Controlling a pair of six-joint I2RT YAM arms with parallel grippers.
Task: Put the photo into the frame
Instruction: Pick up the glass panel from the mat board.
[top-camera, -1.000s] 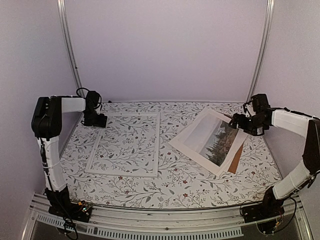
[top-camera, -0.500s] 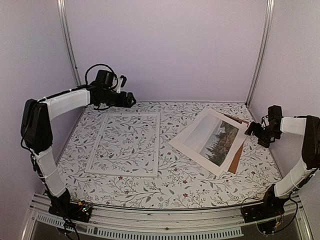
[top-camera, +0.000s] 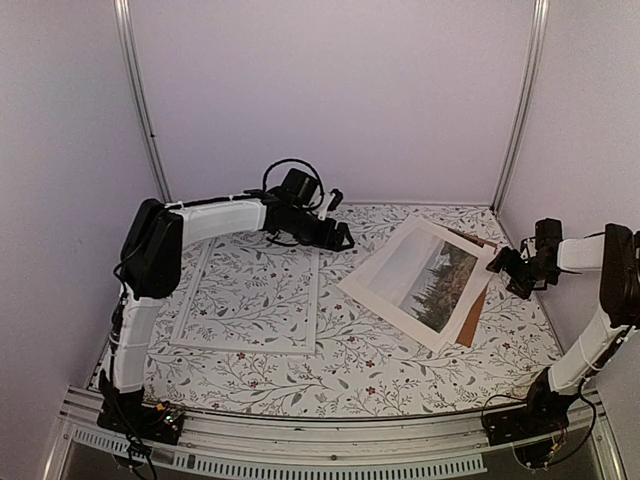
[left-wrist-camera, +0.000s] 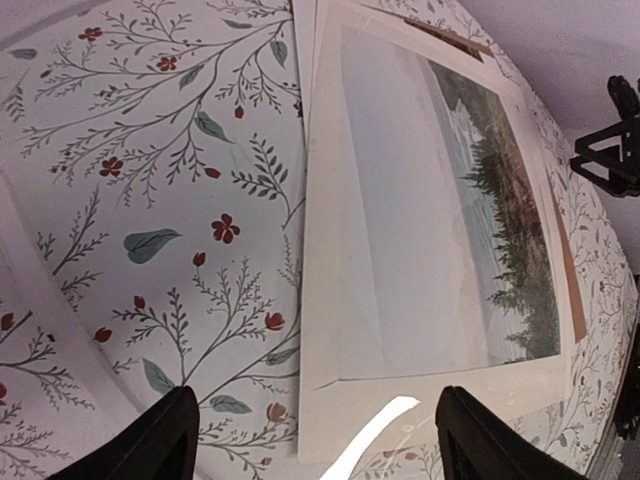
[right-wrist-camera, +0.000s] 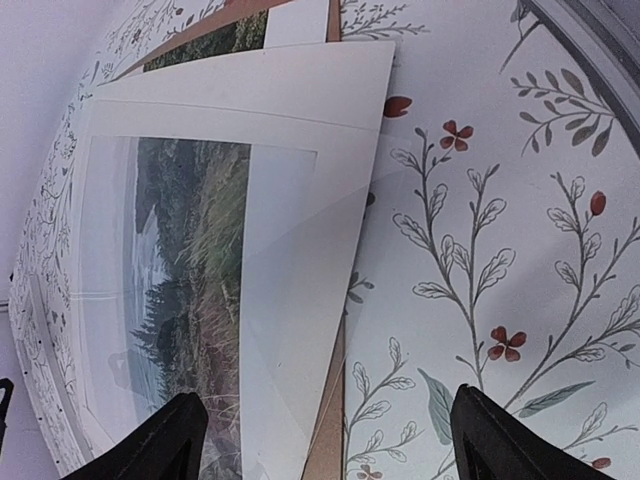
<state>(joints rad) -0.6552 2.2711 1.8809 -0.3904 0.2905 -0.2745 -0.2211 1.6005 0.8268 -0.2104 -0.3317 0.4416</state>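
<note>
The left gripper (top-camera: 340, 238), fingers spread wide and empty, hung at the centre of the top view, having swung there from the frame's upper-left corner. The right gripper (top-camera: 503, 262), also spread and empty, sat at right, drawn back off the photo's edge. The frame (top-camera: 315, 290) lay flat at left, only flowered tablecloth (top-camera: 370, 370) inside it. The photo (top-camera: 420, 280), unmoved, lay slanted right of centre on a brown backing panel (top-camera: 472, 325), picture up: dark trees, pale sky, wide white border.
</note>
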